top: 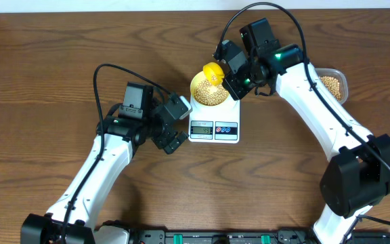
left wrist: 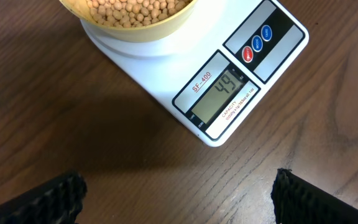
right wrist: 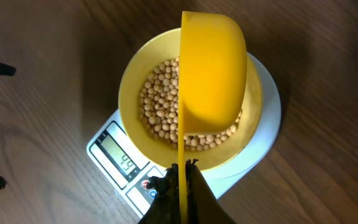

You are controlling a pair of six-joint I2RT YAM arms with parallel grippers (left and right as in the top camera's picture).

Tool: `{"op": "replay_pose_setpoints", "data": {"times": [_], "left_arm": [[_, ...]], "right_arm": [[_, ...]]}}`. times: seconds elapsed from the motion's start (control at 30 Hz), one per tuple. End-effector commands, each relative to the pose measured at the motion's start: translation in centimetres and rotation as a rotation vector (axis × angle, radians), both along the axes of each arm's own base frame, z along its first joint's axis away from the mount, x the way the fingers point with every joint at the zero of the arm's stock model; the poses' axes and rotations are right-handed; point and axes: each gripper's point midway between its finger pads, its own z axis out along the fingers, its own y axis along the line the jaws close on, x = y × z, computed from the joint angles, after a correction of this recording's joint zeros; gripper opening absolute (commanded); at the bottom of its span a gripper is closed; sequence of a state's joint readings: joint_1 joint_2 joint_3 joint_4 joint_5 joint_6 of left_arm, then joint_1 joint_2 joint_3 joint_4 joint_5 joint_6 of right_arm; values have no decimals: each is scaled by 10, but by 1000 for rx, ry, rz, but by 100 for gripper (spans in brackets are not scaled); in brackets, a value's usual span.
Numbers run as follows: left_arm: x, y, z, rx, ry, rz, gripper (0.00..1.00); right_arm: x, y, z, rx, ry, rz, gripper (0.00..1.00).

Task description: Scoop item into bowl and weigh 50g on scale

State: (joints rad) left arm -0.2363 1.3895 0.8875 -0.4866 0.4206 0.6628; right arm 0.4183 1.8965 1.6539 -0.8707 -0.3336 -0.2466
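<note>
Yellow plastic scoop [right wrist: 213,68] tipped over round bowl [right wrist: 131,84] of smooth beans [right wrist: 160,106].

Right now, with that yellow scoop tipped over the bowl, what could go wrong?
1. The display on the scale reads 49, so any extra beans falling from the scoop could easily overshoot.
2. The scoop hangs close above the bowl. If the right gripper, shut on the scoop's handle, dips and the scoop presses on the bowl, the reading would likely be thrown off.
</note>
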Motion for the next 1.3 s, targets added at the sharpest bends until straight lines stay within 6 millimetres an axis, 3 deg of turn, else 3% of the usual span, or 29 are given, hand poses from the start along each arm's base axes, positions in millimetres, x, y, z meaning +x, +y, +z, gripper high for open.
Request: {"op": "replay_pose_setpoints", "data": {"times": [0.0, 1.0, 1.27], "left_arm": [[0, -1, 5, -9, -17, -13, 98], [0, -1, 5, -9, -17, -13, 98], [0, -1, 5, -9, -17, -13, 98]], "right_arm": [[2, 2, 19, -3, -59, 13, 1], [-4, 5, 13, -101, -120, 115, 1], [-12, 15, 17, -16, -69, 119, 1]]}}
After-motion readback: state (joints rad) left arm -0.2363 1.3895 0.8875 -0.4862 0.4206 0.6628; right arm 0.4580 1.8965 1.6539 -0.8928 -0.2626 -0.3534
